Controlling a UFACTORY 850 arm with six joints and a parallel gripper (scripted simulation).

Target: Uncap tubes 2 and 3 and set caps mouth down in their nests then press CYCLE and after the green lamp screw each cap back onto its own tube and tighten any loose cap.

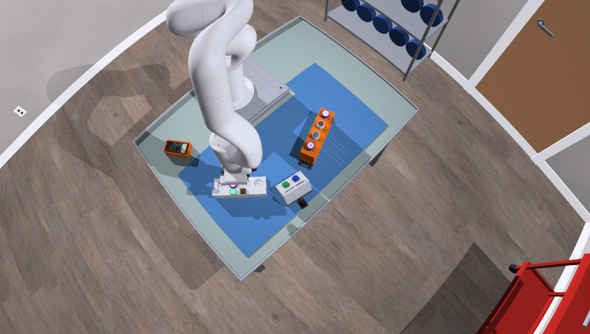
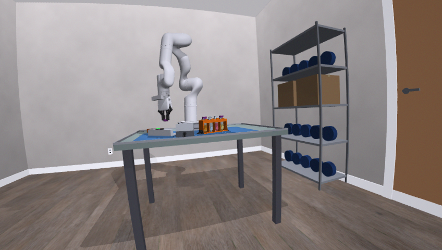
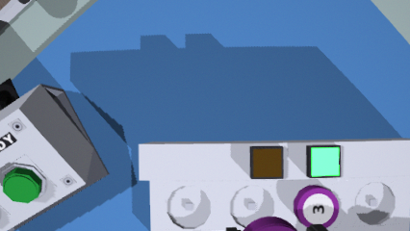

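My gripper (image 2: 165, 117) is shut on a purple cap (image 3: 269, 225) and holds it a little above the white cap tray (image 1: 238, 187). In the wrist view the held cap hangs over the empty second nest (image 3: 250, 206). The cap marked 3 (image 3: 317, 207) sits in the nest beside it. The green lamp (image 3: 324, 162) is lit and the amber lamp (image 3: 267, 162) is dark. In the orange decapping station (image 1: 316, 136) the two end tubes carry purple caps (image 1: 325, 113) (image 1: 309, 145), and the two middle tubes (image 1: 320, 123) (image 1: 315, 134) are open.
The grey key housing (image 1: 293, 188), with the green READY key (image 1: 285, 184) and the blue CYCLE key (image 1: 295, 178), stands right of the tray. An orange multimeter (image 1: 177, 147) lies at the table's left. A shelf rack (image 2: 310, 102) stands beyond the table.
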